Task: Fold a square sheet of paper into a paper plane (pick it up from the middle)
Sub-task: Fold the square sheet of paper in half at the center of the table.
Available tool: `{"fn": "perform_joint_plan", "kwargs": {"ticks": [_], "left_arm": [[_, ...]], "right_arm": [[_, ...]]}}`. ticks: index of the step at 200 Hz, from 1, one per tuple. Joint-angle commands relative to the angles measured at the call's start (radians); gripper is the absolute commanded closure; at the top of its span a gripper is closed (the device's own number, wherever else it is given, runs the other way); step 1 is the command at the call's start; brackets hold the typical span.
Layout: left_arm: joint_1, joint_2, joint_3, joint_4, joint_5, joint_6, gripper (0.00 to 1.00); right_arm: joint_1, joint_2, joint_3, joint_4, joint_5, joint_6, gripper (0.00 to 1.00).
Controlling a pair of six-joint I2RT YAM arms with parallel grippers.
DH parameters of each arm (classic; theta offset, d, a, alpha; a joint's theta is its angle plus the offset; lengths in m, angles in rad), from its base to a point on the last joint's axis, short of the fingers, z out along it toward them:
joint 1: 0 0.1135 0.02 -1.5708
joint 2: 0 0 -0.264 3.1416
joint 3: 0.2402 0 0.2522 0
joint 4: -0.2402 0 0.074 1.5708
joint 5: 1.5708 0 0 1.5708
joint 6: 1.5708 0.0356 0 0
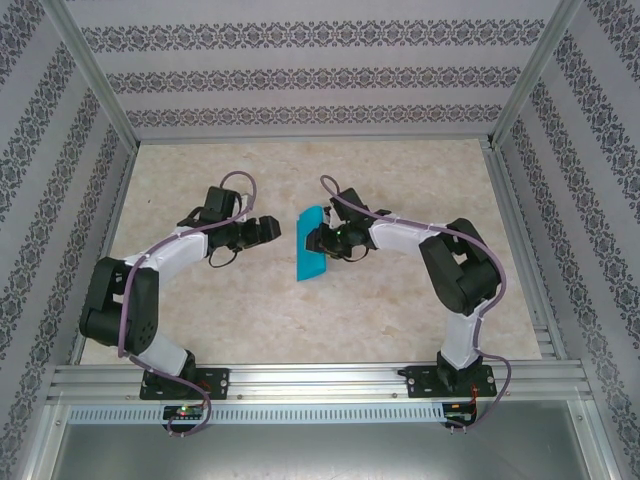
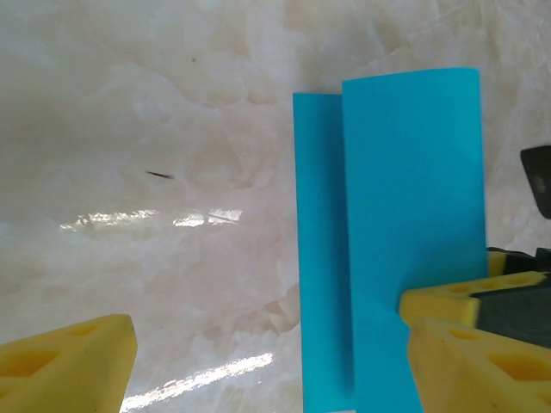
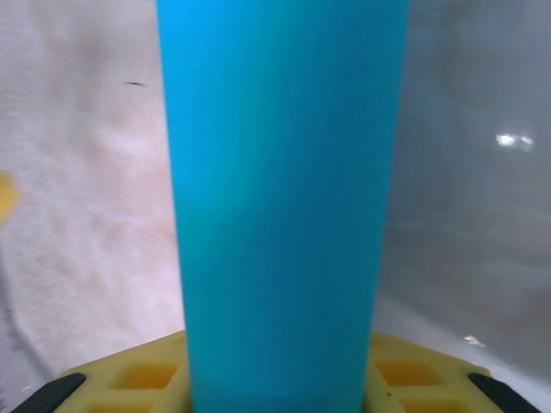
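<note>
Square sheet of paper [image 1: 311, 243] found folded double at centre of worktop [image 1: 400, 320]. Clamped by right pincer [image 1: 322, 240], likely steadying the crease. Left pincer [image 1: 270, 230] spread wide beside it, holding nothing.

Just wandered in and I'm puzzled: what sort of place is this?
Probably a robotics lab test booth: a left arm and right arm bolted to an aluminium rail, a marble-look table walled by patterned panels, folded blue paper between them.
</note>
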Motion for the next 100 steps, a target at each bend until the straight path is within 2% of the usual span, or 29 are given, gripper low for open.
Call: {"fn": "perform_joint_plan", "kwargs": {"ticks": [1,30,55,100], "left_arm": [[-0.027,0.017,0.016,0.048,-0.018,-0.016,0.17],[-0.044,0.031,0.024,0.048,-0.026,-0.025,0.16],[-0.055,0.045,0.020,0.075,-0.004,-0.072,0.19],[-0.075,0.092,0.020,0.142,0.057,-0.122,0.35]], "right_arm": [[0.010,0.010,0.049,-0.131,0.142,-0.072,0.57],[0.016,-0.007,0.069,-0.197,0.221,-0.098,0.46],[0.017,-0.007,0.072,-0.206,0.226,-0.104,0.44],[0.017,-0.017,0.079,-0.225,0.241,-0.110,0.39]]}}
